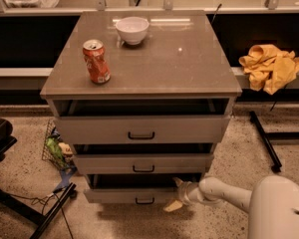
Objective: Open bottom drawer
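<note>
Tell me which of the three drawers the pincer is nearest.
The bottom drawer, the narrowest front with the lowest black handle; the pincer sits at its right end, below the other two.
</note>
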Available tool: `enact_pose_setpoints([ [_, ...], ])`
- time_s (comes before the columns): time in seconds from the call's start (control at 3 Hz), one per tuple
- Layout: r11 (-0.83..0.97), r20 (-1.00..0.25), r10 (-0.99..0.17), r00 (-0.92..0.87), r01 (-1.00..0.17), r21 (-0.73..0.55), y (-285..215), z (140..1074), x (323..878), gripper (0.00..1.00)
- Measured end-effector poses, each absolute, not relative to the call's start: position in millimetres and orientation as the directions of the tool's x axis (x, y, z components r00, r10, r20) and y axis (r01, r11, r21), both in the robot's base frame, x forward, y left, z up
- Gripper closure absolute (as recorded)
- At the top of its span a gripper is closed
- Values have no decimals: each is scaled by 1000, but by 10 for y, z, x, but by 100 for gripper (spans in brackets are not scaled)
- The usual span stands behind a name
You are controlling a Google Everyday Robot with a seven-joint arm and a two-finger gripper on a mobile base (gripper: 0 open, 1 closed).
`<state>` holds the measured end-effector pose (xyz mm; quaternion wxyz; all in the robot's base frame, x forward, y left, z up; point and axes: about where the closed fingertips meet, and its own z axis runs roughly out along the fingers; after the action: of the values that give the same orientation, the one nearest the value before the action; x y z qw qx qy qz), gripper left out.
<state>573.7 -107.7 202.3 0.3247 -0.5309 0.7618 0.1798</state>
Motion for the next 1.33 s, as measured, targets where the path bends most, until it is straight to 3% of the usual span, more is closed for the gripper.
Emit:
enact_pose_setpoints([
  [0.33,370,-686,-691,-225,-927,-68,-1057,2014,5727,39],
  [0.67,366,-687,-691,-225,-928,-65,-1027,2002,5715,70],
  [1.0,364,-688,-690,-224,-929,-63,-1007,1993,5707,94],
  [1.33,363,-689,-690,-224,-930,-61,-994,1987,5701,100],
])
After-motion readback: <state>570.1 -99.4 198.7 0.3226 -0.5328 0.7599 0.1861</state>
